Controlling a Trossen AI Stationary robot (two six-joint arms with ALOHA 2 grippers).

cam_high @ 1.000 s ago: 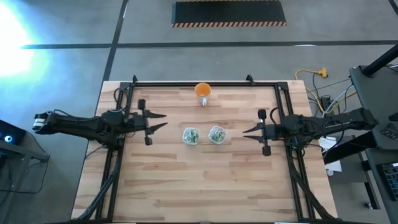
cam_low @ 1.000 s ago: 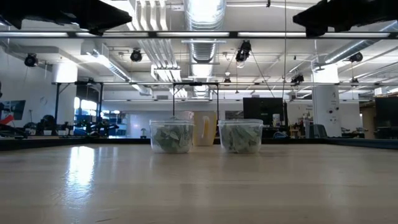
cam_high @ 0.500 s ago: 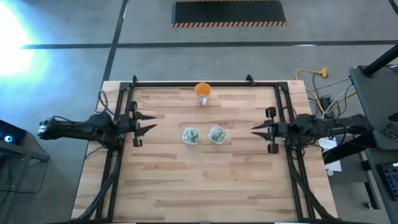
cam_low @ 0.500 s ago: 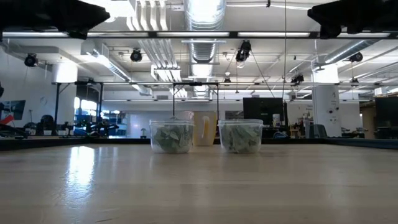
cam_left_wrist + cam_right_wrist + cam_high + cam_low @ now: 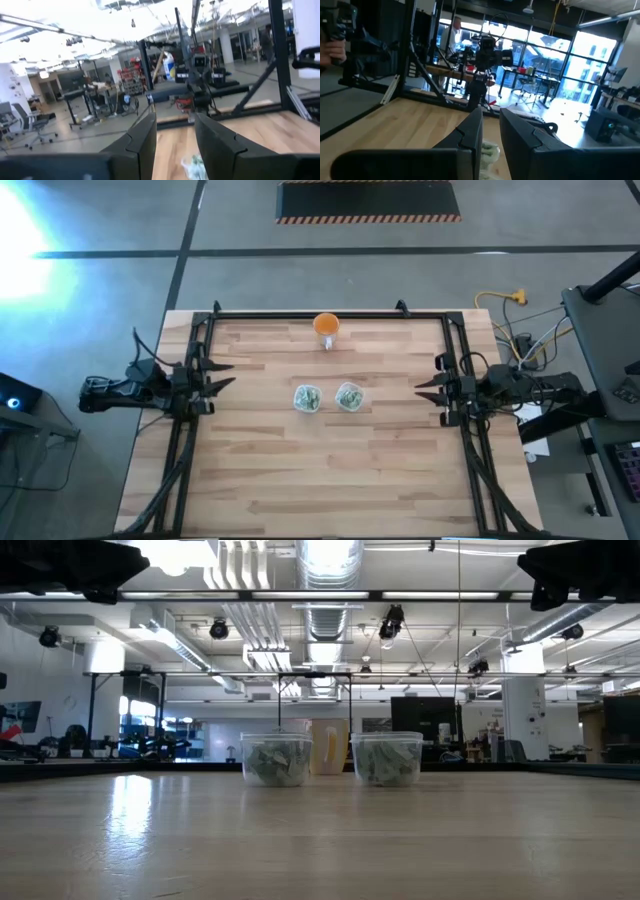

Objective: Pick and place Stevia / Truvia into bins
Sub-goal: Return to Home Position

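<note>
Two clear bins stand side by side at the table's middle, the left bin and the right bin. Both hold crumpled pale green-and-white Stevia sachets. My left gripper is open at the table's left edge, pointing level toward the bins, with nothing between its fingers. My right gripper is at the right edge, also level and pointing toward the bins, with a narrow empty gap between its fingers. Both are well away from the bins.
An orange cup stands near the far edge, behind the bins. A black frame runs along the far edge and both sides. Bare wood lies between each gripper and the bins and across the near half.
Both arms have drawn back from the middle, the left gripper toward the table's left edge and the right gripper toward the right edge. Each finger gap looks unchanged. The bins and the cup have stayed where they were.
</note>
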